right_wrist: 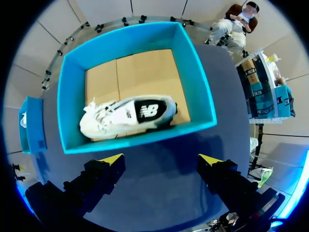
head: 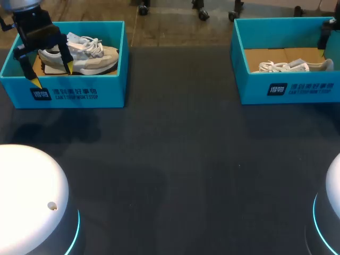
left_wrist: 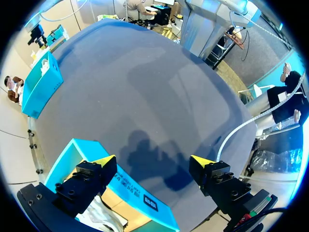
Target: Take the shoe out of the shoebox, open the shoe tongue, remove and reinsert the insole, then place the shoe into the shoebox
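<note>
A beige and white shoe (head: pixel 79 56) lies in the blue shoebox (head: pixel 79 93) at the table's far left. My left gripper (head: pixel 52 75) hangs open over that box's front left part, nothing between its fingers. In the left wrist view the left gripper (left_wrist: pixel 153 161) straddles the box's front wall (left_wrist: pixel 140 195), and the shoe (left_wrist: pixel 102 215) shows under one finger. A white shoe (right_wrist: pixel 126 116) sits upright in a second blue shoebox (right_wrist: pixel 140 141) at the far right. My right gripper (right_wrist: pixel 161 159) is open and empty, with that box ahead of its fingers.
The right shoebox (head: pixel 287 87) and its white shoe (head: pixel 295 66) sit at the far right in the head view, with part of my right arm (head: pixel 325 33) above the box's right end. Bare dark table (head: pixel 180 159) stretches between and in front of the boxes.
</note>
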Controlling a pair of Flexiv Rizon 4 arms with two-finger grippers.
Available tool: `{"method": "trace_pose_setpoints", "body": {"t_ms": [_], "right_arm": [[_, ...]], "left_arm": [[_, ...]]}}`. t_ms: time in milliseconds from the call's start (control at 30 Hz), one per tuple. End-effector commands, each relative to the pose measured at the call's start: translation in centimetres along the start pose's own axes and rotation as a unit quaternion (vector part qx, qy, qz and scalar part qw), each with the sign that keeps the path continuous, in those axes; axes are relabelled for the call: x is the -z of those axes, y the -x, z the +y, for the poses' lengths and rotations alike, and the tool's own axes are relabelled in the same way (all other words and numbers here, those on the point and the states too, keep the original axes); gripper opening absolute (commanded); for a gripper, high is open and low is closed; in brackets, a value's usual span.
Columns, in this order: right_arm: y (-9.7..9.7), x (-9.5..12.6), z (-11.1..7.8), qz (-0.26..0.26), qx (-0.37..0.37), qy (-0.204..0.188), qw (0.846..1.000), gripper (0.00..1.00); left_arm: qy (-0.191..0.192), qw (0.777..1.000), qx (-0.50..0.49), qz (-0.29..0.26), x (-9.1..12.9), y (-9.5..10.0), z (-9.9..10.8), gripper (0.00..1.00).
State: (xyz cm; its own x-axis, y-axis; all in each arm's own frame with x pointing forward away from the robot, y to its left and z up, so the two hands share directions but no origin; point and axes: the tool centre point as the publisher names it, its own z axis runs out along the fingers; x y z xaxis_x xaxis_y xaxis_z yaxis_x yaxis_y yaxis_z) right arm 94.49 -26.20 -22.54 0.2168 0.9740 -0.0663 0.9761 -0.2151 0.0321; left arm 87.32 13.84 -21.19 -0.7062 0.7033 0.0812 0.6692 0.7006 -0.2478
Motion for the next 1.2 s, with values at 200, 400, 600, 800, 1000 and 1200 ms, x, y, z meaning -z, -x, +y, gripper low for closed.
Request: {"method": "trace_pose_setpoints", "body": {"t_ms": [200,400,600,800,1000,1200], "right_arm": [[-1.5,0.4,-3.5,0.029,0.002,-0.009,1.0,1.0],[-1.5,0.4,-3.5,0.029,0.002,-0.009,1.0,1.0],[-1.5,0.4,-3.5,0.029,0.002,-0.009,1.0,1.0],[-1.5,0.4,-3.5,0.029,0.002,-0.009,1.0,1.0],[-1.5,0.4,-3.5,0.029,0.002,-0.009,1.0,1.0],[-1.5,0.4,-3.5,0.029,0.002,-0.009,1.0,1.0]], "left_arm": [[0.001,1.0,0.0,0.001,0.1,0.0,0.1,1.0],[0.001,1.0,0.0,0.001,0.1,0.0,0.1,1.0],[0.042,0.993,-0.107,-0.027,1.8,1.3,4.5,1.0],[0.058,0.971,-0.23,-0.009,3.5,2.3,9.1,1.0],[0.118,0.969,-0.215,-0.039,4.2,2.5,10.2,1.0],[0.118,0.969,-0.215,-0.039,4.2,2.5,10.2,1.0]]}}
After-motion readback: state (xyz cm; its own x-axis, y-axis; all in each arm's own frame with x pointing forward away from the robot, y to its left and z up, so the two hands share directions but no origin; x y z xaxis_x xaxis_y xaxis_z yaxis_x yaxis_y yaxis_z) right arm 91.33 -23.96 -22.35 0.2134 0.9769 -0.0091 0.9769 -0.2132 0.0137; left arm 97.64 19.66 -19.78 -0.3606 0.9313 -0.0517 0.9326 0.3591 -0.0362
